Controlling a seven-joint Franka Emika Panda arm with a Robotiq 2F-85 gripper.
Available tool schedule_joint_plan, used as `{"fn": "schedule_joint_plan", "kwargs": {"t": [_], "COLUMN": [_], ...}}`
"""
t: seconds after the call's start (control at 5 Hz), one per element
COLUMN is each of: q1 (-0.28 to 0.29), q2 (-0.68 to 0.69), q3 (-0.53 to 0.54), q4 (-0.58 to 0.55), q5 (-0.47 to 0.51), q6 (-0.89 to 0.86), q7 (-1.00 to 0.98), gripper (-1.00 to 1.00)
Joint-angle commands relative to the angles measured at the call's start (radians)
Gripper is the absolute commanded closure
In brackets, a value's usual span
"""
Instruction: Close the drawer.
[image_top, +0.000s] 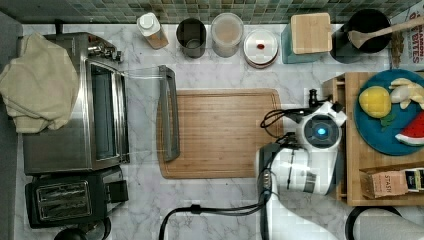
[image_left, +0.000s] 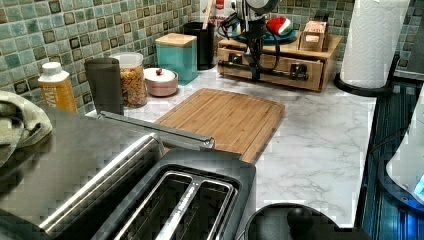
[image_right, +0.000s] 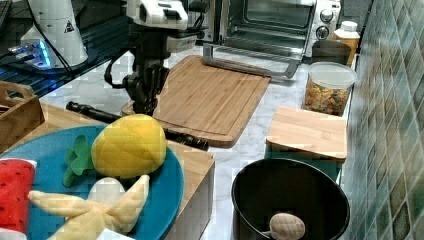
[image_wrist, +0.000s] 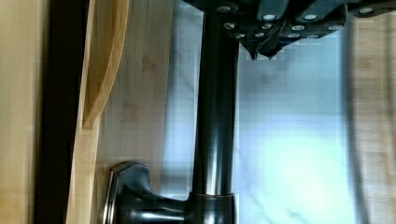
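Marble counter (image_left: 320, 145); claw (image_right: 145, 102) hides part of drawer (image_left: 272, 67) handle (image_wrist: 215, 116)

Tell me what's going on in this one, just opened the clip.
A single robot arm's gripper is down at the long dark bar handle of the pale-wood drawer in the wooden stand that carries a blue plate of toy fruit. In the left view the drawer front stands slightly out from the stand, so it does not look fully closed. The bamboo cutting board lies on the marble counter, with the steel toaster oven's glass door hanging open over its far edge.
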Motion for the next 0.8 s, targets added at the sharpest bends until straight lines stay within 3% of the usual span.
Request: {"fn": "schedule_joint_plan", "kwargs": {"t": [0.2, 0.8], "q1": [-0.177, -0.158], "q2": [-0.007, -0.006], "q3": [-0.135, -0.154], "q4": [0.176, 0.176], "q5": [-0.001, 0.007], "q6": [-0.057, -0.056], "q7": [-0.096, -0.101], "gripper": [1.0, 1.0]}}
